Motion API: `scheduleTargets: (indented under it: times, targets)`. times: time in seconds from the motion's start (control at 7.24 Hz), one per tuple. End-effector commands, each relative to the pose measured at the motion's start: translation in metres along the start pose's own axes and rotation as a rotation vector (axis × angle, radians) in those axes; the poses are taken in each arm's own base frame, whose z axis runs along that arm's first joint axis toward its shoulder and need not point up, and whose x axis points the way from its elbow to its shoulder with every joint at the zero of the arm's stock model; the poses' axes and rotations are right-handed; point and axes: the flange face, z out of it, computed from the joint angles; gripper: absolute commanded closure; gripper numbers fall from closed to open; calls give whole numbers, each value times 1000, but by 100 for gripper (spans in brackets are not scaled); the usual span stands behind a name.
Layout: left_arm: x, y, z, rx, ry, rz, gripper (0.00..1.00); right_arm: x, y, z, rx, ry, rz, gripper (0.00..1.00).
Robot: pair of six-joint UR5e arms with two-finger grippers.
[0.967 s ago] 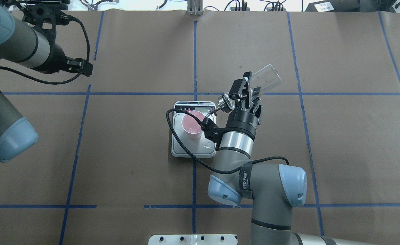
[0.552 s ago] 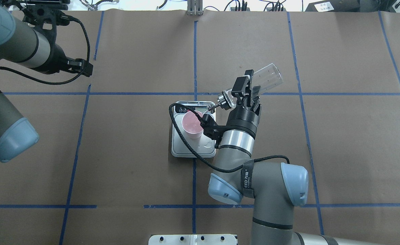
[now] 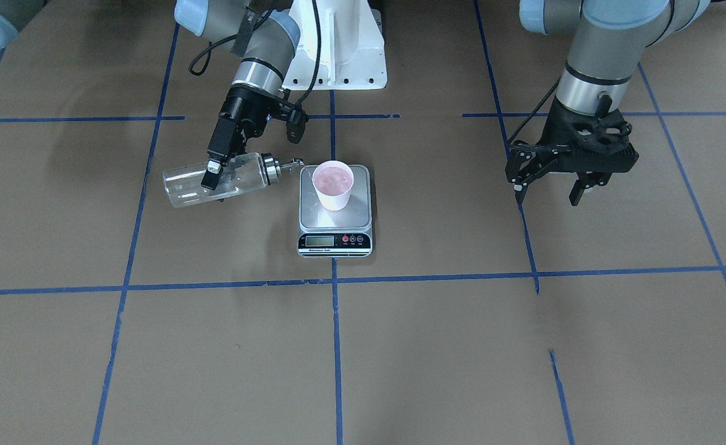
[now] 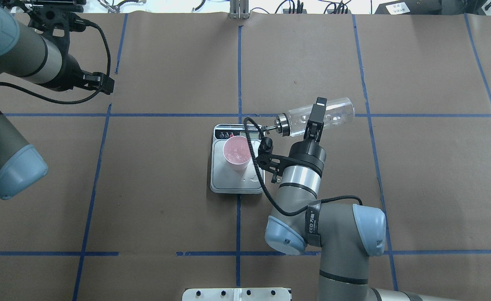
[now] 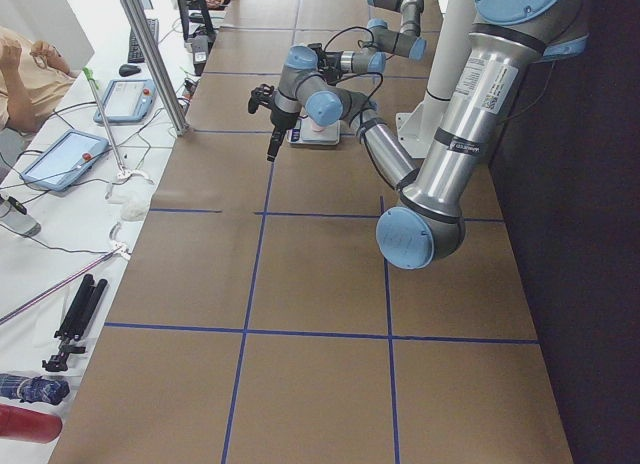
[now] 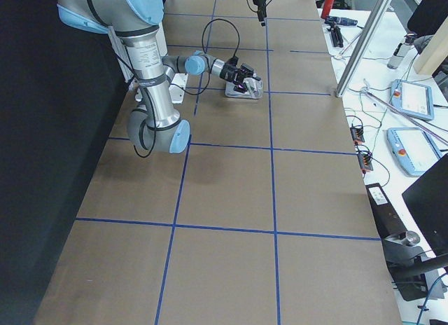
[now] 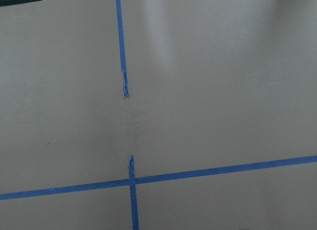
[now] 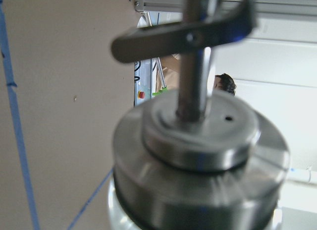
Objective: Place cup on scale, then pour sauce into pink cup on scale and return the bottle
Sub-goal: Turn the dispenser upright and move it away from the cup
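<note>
Right claw [image 4: 316,117] grips the bottle [image 4: 338,113]; its arm's strap [image 4: 312,220] reads "EED".

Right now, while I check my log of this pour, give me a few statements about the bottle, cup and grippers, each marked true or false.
1. The pink cup stands upright on the scale. True.
2. The left gripper holds the glass bottle. False: the right gripper is shut on it, and the left one hangs open and empty, far off to the side.
3. The bottle stands upright beside the scale. False: it is held in the air, lying nearly level, with its metal spout towards the scale.
4. The scale's display strip is on the side away from the robot. True.
</note>
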Motion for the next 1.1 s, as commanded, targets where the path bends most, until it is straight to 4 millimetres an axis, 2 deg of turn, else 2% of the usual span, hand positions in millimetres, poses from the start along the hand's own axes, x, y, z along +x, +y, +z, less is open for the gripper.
scheduleTargets:
  times: [0.0,0.14,0.28,0.41,0.55,0.69,0.97]
  targets:
    - [-1,0,0,1,-1,-1,12,-6,-6,-15,17,-121,380,100]
    - [0,0,-2,4,0,0,12,2,-12,-18,48,-211,629,100]
    - [0,0,-2,5,1,0,12,-7,4,-14,45,-277,897,100]
    - [0,0,-3,5,1,0,12,-19,23,-7,15,-309,1035,100]
    - [0,0,-3,5,1,0,12,-24,36,0,1,-330,1136,100]
    - [0,0,-4,6,2,-1,12,-30,57,6,-27,-360,1334,100]
    - [0,0,-2,3,-1,-2,12,-38,114,32,-24,-362,1433,100]
